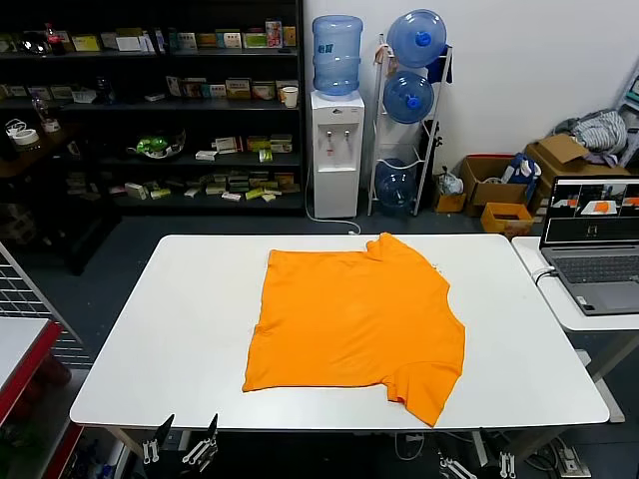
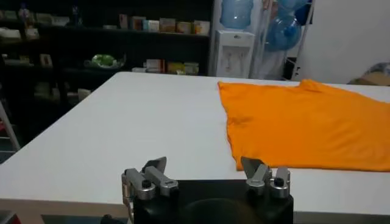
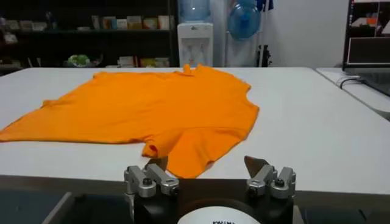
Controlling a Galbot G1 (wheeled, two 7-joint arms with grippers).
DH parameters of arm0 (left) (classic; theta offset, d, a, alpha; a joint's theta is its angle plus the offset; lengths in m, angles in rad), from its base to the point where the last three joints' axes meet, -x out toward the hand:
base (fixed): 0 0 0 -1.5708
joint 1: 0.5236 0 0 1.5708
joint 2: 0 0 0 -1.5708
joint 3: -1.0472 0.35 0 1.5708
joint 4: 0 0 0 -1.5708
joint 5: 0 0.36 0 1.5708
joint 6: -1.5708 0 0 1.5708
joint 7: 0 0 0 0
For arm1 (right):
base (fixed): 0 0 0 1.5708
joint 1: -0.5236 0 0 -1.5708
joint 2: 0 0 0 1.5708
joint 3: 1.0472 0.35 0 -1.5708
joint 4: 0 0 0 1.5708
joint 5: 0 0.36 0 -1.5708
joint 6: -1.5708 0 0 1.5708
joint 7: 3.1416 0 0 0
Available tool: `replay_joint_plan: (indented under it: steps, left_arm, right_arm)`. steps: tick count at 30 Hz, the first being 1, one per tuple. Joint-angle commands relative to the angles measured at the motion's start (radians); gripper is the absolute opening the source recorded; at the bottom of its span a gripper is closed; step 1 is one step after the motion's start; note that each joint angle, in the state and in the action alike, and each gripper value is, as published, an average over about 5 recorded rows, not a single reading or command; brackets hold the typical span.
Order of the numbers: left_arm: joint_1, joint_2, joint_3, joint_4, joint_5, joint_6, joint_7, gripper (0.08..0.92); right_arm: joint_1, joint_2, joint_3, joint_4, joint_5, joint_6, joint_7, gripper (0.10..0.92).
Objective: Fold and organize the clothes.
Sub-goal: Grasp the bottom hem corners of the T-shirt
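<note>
No lettering can be read anywhere; the shelf boxes' (image 1: 238,88) labels are too small to make out.

Each gripper (image 2: 207,173) (image 3: 210,173) has silver metal fingers with dark screws on a black body

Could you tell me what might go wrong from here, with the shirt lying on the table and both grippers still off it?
1. The orange T-shirt is not fully flat: one sleeve is crumpled near the table's front edge, so a fold may trap wrinkles or drag it off.
2. The left gripper and right gripper hang open just in front of that edge; dipping carelessly, they might strike it.
3. Thin fabric lying flush could slip from a pinch.
</note>
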Motion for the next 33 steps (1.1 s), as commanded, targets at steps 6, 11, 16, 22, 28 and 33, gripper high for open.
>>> replay_joint_plan:
  steps: [6,11,16,22,28,33]
  left_arm:
    - [-0.198,-0.029,0.105,0.126,-0.001,0.017,0.007,0.823]
    - [-0.318,-0.065,0.164,0.214,-0.006,0.060,-0.015,0.823]
    - [-0.365,-0.068,0.203,0.255,-0.006,0.076,-0.036,0.823]
    - [-0.374,-0.073,0.210,0.271,-0.007,0.075,-0.043,0.823]
    - [-0.389,-0.077,0.221,0.271,-0.006,0.075,-0.052,0.823]
    - [-0.397,-0.087,0.235,0.284,-0.002,0.076,-0.060,0.823]
  right_arm:
    - [0.187,0.019,-0.055,-0.061,-0.022,-0.073,0.071,0.823]
    - [0.294,0.035,-0.085,-0.125,-0.018,-0.146,0.118,0.823]
    - [0.320,0.043,-0.097,-0.159,-0.009,-0.177,0.131,0.823]
    - [0.336,0.058,-0.115,-0.195,-0.001,-0.185,0.132,0.823]
    - [0.360,0.065,-0.125,-0.228,-0.001,-0.187,0.135,0.823]
    - [0.369,0.070,-0.131,-0.237,-0.003,-0.188,0.136,0.823]
